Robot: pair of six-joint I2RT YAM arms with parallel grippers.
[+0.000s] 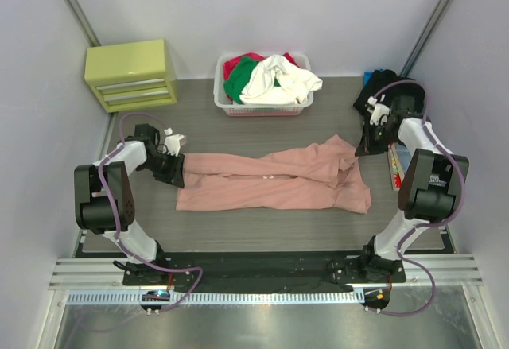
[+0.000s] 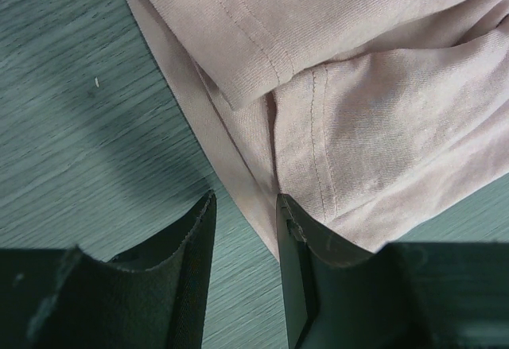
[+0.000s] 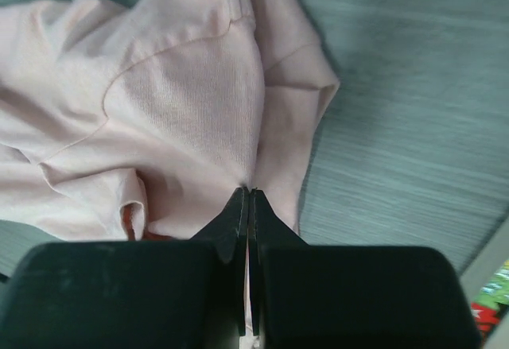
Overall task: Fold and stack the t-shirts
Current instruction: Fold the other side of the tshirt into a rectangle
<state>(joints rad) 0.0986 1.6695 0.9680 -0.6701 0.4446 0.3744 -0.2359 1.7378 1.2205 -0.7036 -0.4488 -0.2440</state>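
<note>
Salmon-pink t-shirt (image 1: 274, 182) lies on the desk (image 1: 238, 130); right end effector (image 3: 249, 195) pinches it tight; left end effector (image 2: 245, 210), narrowly parted at the hem, should clamp first.

A lab test cell: plain white walls (image 1: 318, 7), aluminium mounting rail (image 1: 71, 273), grey tabletop (image 1: 199, 122).

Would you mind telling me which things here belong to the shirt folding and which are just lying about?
Job:
pink t-shirt
right gripper, shut on its right end
left gripper, open at its left end

Lying about:
black cloth at the back right, possibly another t-shirt
yellow-green drawer cabinet
basket of clothes
</note>
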